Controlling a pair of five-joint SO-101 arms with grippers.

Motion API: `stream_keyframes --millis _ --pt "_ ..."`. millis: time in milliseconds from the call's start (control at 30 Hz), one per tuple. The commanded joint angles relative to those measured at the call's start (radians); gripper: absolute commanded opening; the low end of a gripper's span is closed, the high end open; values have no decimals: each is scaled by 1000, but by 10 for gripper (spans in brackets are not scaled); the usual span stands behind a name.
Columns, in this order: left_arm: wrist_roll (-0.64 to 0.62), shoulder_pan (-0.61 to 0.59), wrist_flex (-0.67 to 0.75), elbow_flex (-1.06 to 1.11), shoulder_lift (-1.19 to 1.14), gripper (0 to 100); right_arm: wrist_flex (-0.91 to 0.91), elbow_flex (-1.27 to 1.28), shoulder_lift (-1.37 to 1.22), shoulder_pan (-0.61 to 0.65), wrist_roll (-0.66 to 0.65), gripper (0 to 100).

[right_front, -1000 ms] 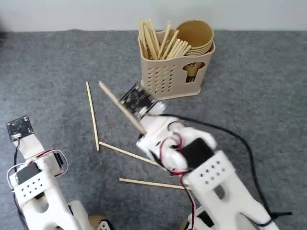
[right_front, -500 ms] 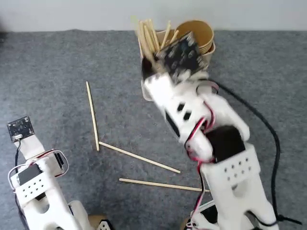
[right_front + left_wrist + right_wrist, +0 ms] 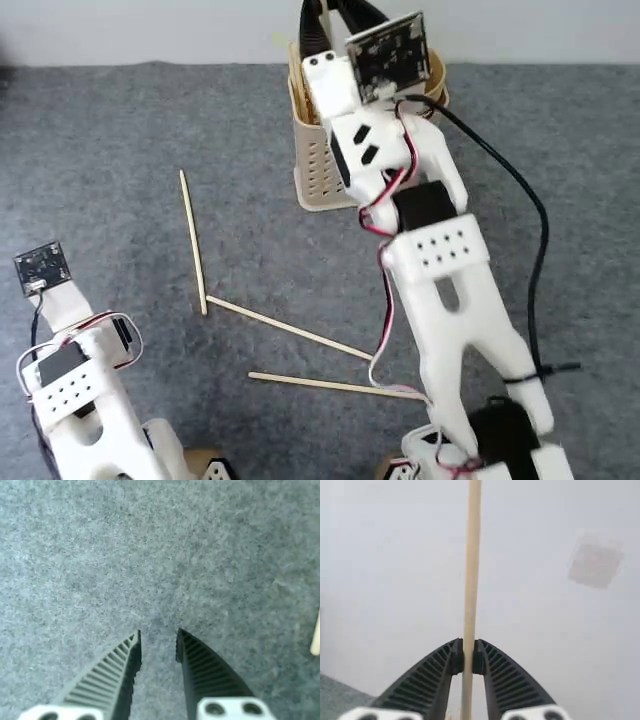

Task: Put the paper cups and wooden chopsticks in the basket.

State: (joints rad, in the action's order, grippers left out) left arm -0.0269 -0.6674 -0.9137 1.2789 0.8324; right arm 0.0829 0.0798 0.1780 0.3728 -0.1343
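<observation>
The right fingers (image 3: 505,685) are closed on a pale wooden chopstick (image 3: 471,555), pinched low on its shaft and held upright above the beige perforated basket (image 3: 320,180) at the far edge of the grey desk (image 3: 100,130). A stick like this is probably light, stiff and smooth, so it could swivel or slip in a narrow pinch. A hold near the middle, across the shaft, looks safest. Three more chopsticks (image 3: 193,240) lie flat on the desk, two touching at their ends. The paper cups (image 3: 437,80) sit in the basket. The left fingers (image 3: 205,675) are slightly parted over bare desk, gripping nothing.
</observation>
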Motion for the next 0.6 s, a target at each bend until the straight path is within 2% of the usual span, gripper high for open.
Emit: stream_keyframes --millis 0,167,367,567 --pt "11 0 18 -4 5 112 -41 -48 -65 -47 81 9" --pt "9 2 20 -4 5 112 -7 -40 -151 -68 141 30" --pt "9 2 20 -4 5 112 185 -41 -79 -25 147 214" --pt "9 2 20 -4 5 112 446 -41 108 61 149 191"
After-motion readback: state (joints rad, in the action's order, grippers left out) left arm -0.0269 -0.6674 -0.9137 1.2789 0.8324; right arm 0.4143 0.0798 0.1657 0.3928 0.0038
